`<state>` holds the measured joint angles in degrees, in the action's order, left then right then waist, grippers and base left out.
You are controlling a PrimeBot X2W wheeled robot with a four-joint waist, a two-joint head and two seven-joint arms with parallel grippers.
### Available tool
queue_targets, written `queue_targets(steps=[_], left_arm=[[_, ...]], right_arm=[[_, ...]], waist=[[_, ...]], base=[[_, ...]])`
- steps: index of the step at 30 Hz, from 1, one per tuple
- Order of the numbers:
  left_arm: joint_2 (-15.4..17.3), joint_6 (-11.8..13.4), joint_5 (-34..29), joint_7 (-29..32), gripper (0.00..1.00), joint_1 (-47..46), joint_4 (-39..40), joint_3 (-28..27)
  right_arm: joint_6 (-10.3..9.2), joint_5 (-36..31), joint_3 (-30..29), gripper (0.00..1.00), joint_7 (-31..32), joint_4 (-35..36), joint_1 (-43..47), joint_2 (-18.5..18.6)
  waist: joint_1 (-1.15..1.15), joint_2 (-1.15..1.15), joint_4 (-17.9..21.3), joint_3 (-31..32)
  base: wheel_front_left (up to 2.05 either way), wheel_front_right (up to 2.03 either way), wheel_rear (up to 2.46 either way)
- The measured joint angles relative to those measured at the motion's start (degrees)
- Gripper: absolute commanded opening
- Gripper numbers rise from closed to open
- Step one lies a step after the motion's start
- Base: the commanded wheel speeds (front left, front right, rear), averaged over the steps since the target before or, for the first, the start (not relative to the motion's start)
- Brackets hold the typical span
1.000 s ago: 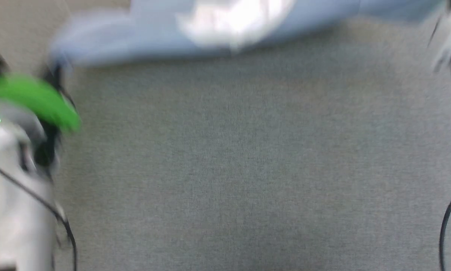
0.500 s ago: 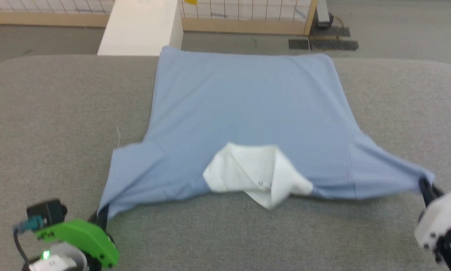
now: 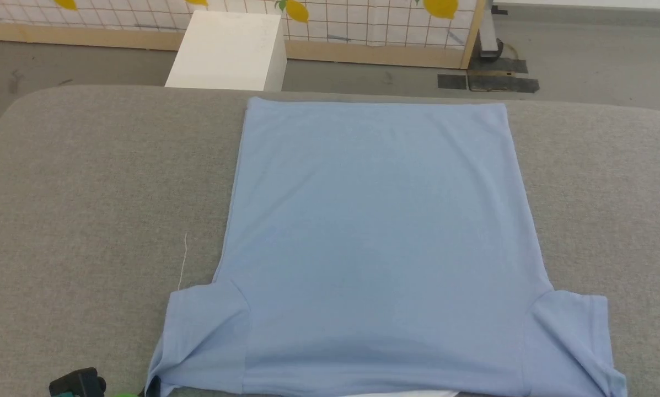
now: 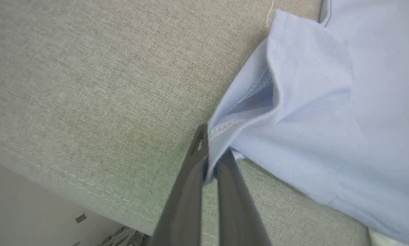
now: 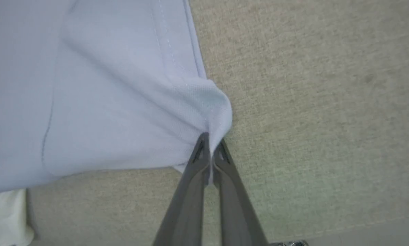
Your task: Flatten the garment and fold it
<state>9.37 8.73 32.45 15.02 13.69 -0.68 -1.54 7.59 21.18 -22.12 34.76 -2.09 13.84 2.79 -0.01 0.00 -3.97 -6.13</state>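
The light blue polo shirt (image 3: 379,231) lies spread flat on the grey table (image 3: 87,193), plain side up, hem at the far edge and sleeves toward me. A strip of its white collar (image 3: 401,393) peeks out at the near edge. In the left wrist view, my left gripper (image 4: 211,152) is shut on the hem of one sleeve (image 4: 293,85). My right gripper (image 5: 209,145) pinches the bunched corner of the other sleeve (image 5: 204,102), as the right wrist view shows. Button and logo are hidden.
Beyond the table's far edge stands a white box (image 3: 227,52) before a wire fence with yellow lemon shapes (image 3: 363,22) on a grey floor. A loose white thread (image 3: 182,264) lies left of the shirt. Bare grey cloth flanks the shirt on both sides.
The head camera has swung up from the blurred table view. The shirt now lies smoother and longer, and its collar sits at the view's bottom edge. Both grippers have kept hold of the sleeves.
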Motion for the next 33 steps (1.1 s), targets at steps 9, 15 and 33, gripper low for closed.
queue_targets(steps=[9,15,33], left_arm=[[-0.7,-1.5,-0.1,-2.0,0.0,-0.8,-0.6,1.4],[-1.2,-2.2,0.3,-2.6,0.0,-2.7,-0.4,2.3],[-2.5,-5.2,0.6,-5.0,0.0,-11.2,3.6,6.0]], right_arm=[[0.01,1.0,0.7,1.0,-7.2,-2.3,-0.5,0.3],[-0.02,1.7,0.6,1.0,-17.8,1.7,-6.4,0.1],[-0.02,-14.1,2.2,1.0,-15.4,-16.0,-54.7,10.8]], waist=[[0.0,0.0,-1.4,-0.7],[0.0,0.0,-3.2,-1.0],[0.01,0.0,-9.3,-12.8]], base=[[0.0,0.0,0.0],[0.0,0.0,0.0],[0.0,0.0,0.0]])
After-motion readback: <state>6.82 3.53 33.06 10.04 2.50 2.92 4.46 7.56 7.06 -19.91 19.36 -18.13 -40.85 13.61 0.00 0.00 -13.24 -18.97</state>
